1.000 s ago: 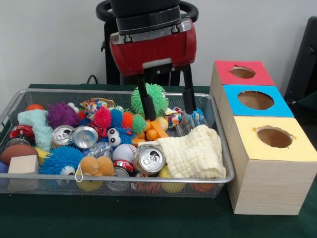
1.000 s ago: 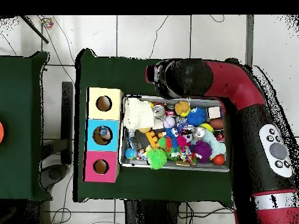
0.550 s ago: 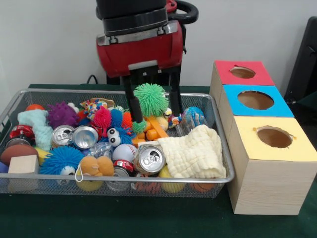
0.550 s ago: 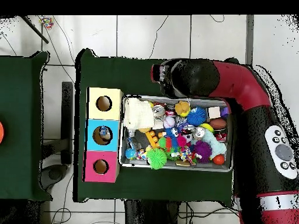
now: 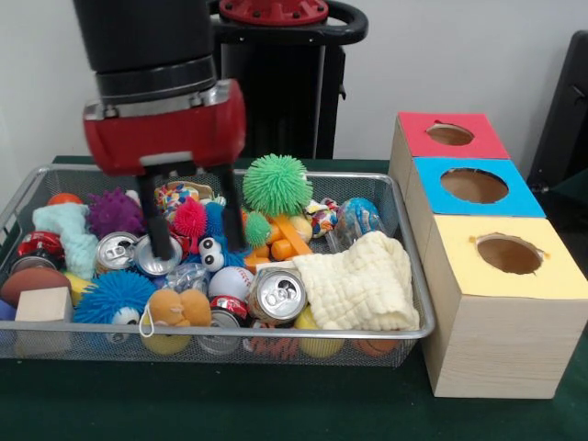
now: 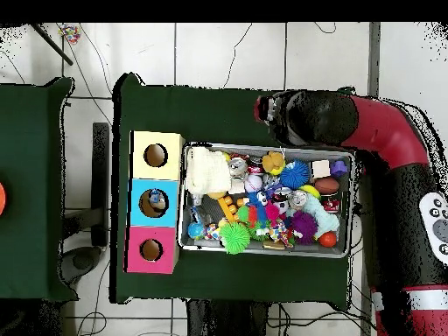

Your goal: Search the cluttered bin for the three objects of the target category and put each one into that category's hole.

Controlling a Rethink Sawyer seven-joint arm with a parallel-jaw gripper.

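Observation:
My gripper point(image 5: 194, 231) hangs open over the left middle of the wire bin point(image 5: 230, 333), with nothing held. Its fingers straddle a pink spiky ball point(image 5: 190, 219), and one fingertip point(image 5: 158, 241) sits just above an open silver can point(image 5: 156, 254). Another can point(image 5: 116, 250) lies to its left and a third can point(image 5: 277, 294) near the front rim. A green spiky ball point(image 5: 277, 184) rests at the back. In the overhead view the arm's head point(image 6: 296, 118) hides the gripper. The three boxes have a red hole point(image 5: 450, 134), a blue hole point(image 5: 474, 186) and a yellow hole point(image 5: 509, 254).
A cream cloth point(image 5: 358, 285) covers the bin's right front. Blue point(image 5: 115, 294) and purple point(image 5: 115, 211) spiky balls, a wooden block point(image 5: 43, 305) and balls crowd the left. The boxes point(image 6: 155, 202) stand against the bin point(image 6: 349, 210); something lies inside the blue one.
The arm has swept left in the front view, from around the green spiky ball to over the cans and pink ball. It stayed open and empty.

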